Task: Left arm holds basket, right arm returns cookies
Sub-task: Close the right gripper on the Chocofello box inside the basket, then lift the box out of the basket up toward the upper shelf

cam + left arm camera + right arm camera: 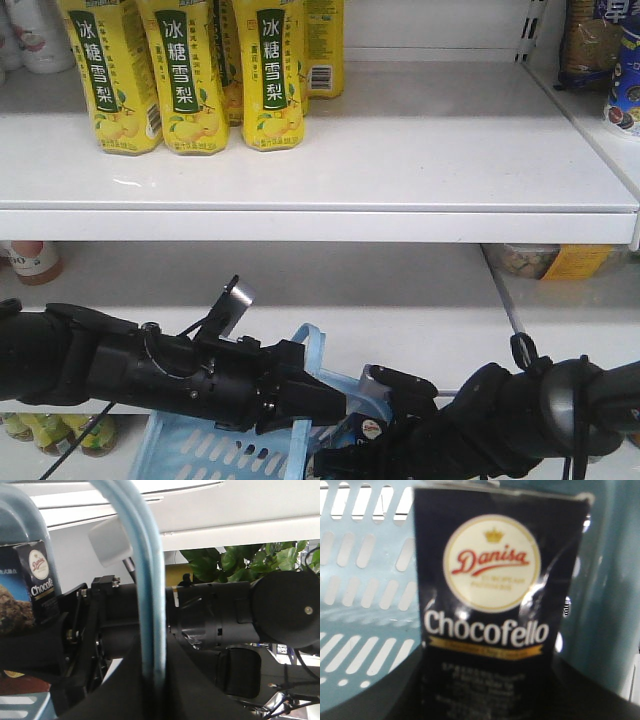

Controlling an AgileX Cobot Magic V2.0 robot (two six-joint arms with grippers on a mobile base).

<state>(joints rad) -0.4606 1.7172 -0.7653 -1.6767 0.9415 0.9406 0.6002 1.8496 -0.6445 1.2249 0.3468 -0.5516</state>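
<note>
Between our left jaws runs the handle (pixel 150 580) of the basket (pixel 190 455), clamped fast at the tip of the left arm (pixel 130 365). Right in front of our right jaws the cookies (pixel 492 605) stand upright inside the basket; we cannot tell whether those jaws grip them.

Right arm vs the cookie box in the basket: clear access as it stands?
Likely yes. The right arm reaches into the basket, and its wrist view shows the cookies upright straight ahead with nothing between. The left gripper holds the handle aside. Whether the right jaws grip it isn't visible.
</note>
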